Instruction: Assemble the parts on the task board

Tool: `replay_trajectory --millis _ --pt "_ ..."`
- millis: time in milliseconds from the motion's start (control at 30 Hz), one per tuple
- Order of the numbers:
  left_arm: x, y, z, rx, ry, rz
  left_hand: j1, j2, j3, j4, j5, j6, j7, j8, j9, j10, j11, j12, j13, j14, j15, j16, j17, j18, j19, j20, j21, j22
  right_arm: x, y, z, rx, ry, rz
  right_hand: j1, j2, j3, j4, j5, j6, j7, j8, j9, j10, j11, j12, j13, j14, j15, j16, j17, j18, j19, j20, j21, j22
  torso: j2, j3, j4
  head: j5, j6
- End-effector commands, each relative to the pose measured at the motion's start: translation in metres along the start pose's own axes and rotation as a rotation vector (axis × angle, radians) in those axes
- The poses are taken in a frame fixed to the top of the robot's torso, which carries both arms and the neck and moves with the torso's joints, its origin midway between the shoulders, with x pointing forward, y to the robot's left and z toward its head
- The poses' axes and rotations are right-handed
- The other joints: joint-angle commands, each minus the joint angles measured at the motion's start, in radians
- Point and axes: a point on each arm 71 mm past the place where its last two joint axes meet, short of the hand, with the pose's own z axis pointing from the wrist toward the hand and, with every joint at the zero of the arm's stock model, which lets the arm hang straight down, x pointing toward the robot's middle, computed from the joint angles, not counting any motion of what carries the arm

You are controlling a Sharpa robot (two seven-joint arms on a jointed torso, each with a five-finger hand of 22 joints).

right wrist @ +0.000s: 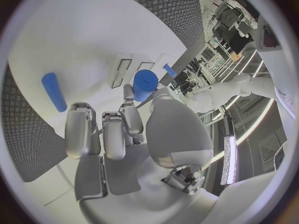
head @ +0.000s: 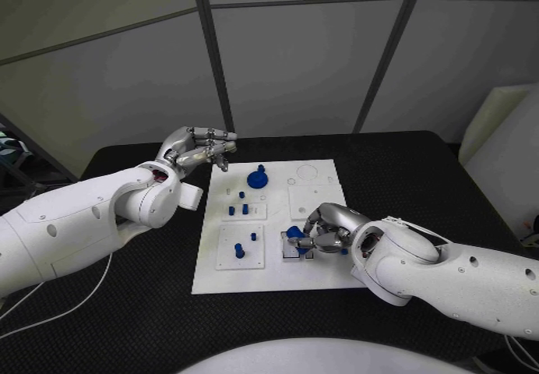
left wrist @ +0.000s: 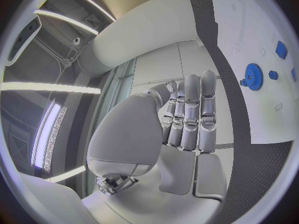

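Right hand (head: 320, 232) seems to pinch a blue part (head: 295, 233) at its fingertips over the task board (head: 269, 273); lower it straight, squarely; left hand (head: 197, 148) empty, fingers loosely together.

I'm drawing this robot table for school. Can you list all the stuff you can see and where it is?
Table: one, black, under everything.
Task board: one, white, in the middle of the table.
Gear: one, blue, at the board's far end.
Small pegs: a few, blue, standing on the board's left half; exact count unclear.
Blue part: one, at the board's near right, in the right robot hand's fingertips.
Wall panels: grey, behind the table.
Left robot hand: one, silver, raised off the board's far left corner, holding nothing.
Right robot hand: one, silver, at the board's near right, gripping the blue part.
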Motion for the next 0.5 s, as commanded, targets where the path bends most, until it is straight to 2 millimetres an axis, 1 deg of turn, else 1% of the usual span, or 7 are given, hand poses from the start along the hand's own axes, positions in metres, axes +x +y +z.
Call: replay_trajectory --millis 33,167,200,333,400,433,500 --pt "0.0020 -0.0015 0.0006 0.006 0.016 -0.004 -0.007 0.003 0.004 0.001 0.006 -0.006 -0.002 0.002 -0.002 -0.005 0.002 0.006 0.002 -0.007 0.003 -0.001 -0.002 -0.011 -0.004 0.000 -0.006 -0.001 0.0019 0.0006 0.0024 0.013 0.026 -0.016 -0.010 0.001 -0.009 0.001 -0.004 0.013 -0.002 0.010 0.004 0.007 -0.003 0.006 0.002 0.082 -0.009 0.007 0.153 -0.008 0.005 -0.005 0.006 0.038 0.001 0.0010 0.0004 0.004 0.002" --pt "0.0020 -0.0014 0.0005 0.005 0.017 -0.004 -0.007 0.003 0.004 0.001 0.006 -0.006 -0.002 0.002 -0.002 -0.005 0.002 0.006 0.002 -0.007 0.003 -0.001 -0.002 -0.011 -0.004 0.000 -0.006 -0.001 0.0027 0.0016 0.0047 0.015 0.025 -0.024 -0.022 0.004 -0.019 0.001 -0.011 0.018 -0.006 0.019 0.012 0.009 -0.007 0.005 0.003 0.082 -0.012 0.006 0.152 -0.008 0.006 -0.008 0.006 0.039 0.001 0.0011 -0.0006 0.005 0.001" --pt "0.0020 -0.0014 0.0004 0.005 0.018 -0.004 -0.007 0.003 0.004 0.001 0.006 -0.006 -0.002 0.002 -0.002 -0.005 0.002 0.006 0.002 -0.007 0.003 -0.001 -0.002 -0.011 -0.004 0.000 -0.006 -0.001 0.0028 0.0018 0.0051 0.015 0.023 -0.025 -0.030 0.003 -0.025 0.001 -0.026 0.019 -0.007 0.022 0.015 0.009 -0.008 0.004 0.004 0.082 -0.013 0.006 0.152 -0.008 0.006 -0.009 0.006 0.039 0.001 0.0012 -0.0006 0.006 0.001" --pt "0.0019 -0.0014 0.0002 0.004 0.019 -0.004 -0.007 0.003 0.005 0.001 0.006 -0.007 -0.002 0.002 -0.002 -0.006 0.002 0.007 0.001 -0.007 0.003 -0.001 -0.002 -0.011 -0.004 0.000 -0.006 -0.001 0.0030 0.0027 0.0070 0.014 0.016 -0.030 -0.065 0.007 -0.055 0.001 -0.122 0.014 -0.010 0.036 0.033 0.011 -0.011 0.000 0.005 0.082 -0.016 0.005 0.151 -0.008 0.005 -0.014 0.005 0.039 0.001 0.0010 -0.0014 0.008 0.000" --pt "0.0020 -0.0014 0.0003 0.004 0.020 -0.005 -0.007 0.003 0.005 0.001 0.006 -0.007 -0.002 0.002 -0.002 -0.006 0.002 0.007 0.001 -0.007 0.003 -0.001 -0.002 -0.011 -0.004 0.000 -0.006 -0.001 0.0034 0.0030 0.0078 0.012 0.017 -0.033 -0.075 0.004 -0.063 0.001 -0.152 0.009 -0.009 0.037 0.037 0.009 -0.010 -0.004 0.003 0.081 -0.016 0.004 0.150 -0.007 0.004 -0.014 0.003 0.036 0.000 0.0009 -0.0014 0.008 0.000" --pt "0.0021 -0.0014 0.0003 0.003 0.020 -0.005 -0.007 0.003 0.005 0.001 0.006 -0.007 -0.002 0.002 -0.002 -0.006 0.002 0.007 0.001 -0.007 0.003 -0.001 -0.002 -0.011 -0.004 0.000 -0.006 -0.001 0.0036 0.0032 0.0083 0.011 0.018 -0.034 -0.087 -0.006 -0.071 0.002 -0.187 -0.002 -0.006 0.033 0.038 0.001 -0.008 -0.016 -0.006 0.081 -0.014 0.004 0.150 -0.006 0.000 -0.013 -0.002 0.029 0.000 0.0009 -0.0016 0.009 0.000" --pt "0.0021 -0.0013 0.0003 0.002 0.021 -0.005 -0.007 0.003 0.005 0.001 0.006 -0.007 -0.002 0.002 -0.002 -0.006 0.002 0.007 0.001 -0.007 0.003 -0.001 -0.002 -0.011 -0.004 0.000 -0.006 -0.001 0.0040 0.0036 0.0094 0.010 0.019 -0.035 -0.111 -0.021 -0.075 0.003 -0.233 -0.017 0.000 0.028 0.040 -0.007 -0.002 -0.028 -0.015 0.081 -0.010 0.004 0.152 -0.004 -0.005 -0.010 -0.008 0.023 0.000 0.0013 -0.0019 0.011 0.000"
